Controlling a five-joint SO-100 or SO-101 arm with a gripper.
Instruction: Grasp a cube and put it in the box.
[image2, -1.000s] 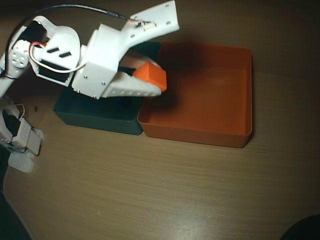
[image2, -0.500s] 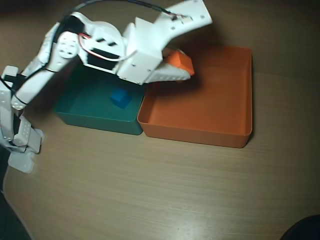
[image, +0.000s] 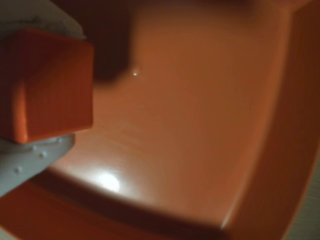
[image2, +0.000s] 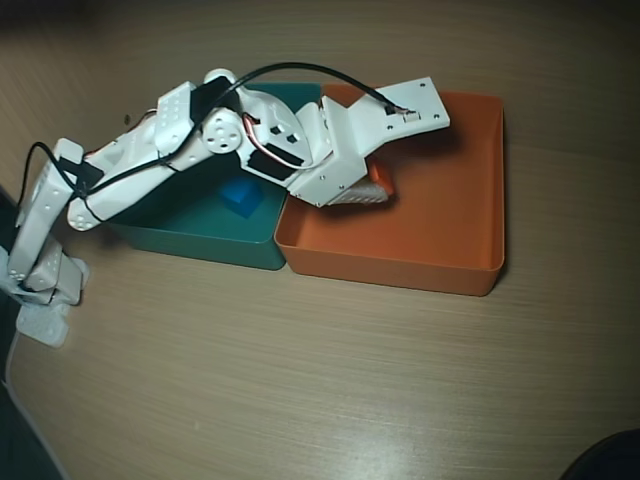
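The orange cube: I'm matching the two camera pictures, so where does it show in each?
Wrist view: the orange cube fills the upper left, clamped between the white fingers.
Overhead view: only a sliver of it peeks out beneath the gripper, over the left part of the tray.
Shared landmark: the orange tray, whose floor lies below the cube.

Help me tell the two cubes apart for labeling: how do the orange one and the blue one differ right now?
Colour: the orange cube against the blue cube. State: the orange cube is clamped in the gripper, the blue cube lies free. Place: the orange cube hangs over the orange box, the blue cube sits in the teal tray. Both are small and plain-faced.
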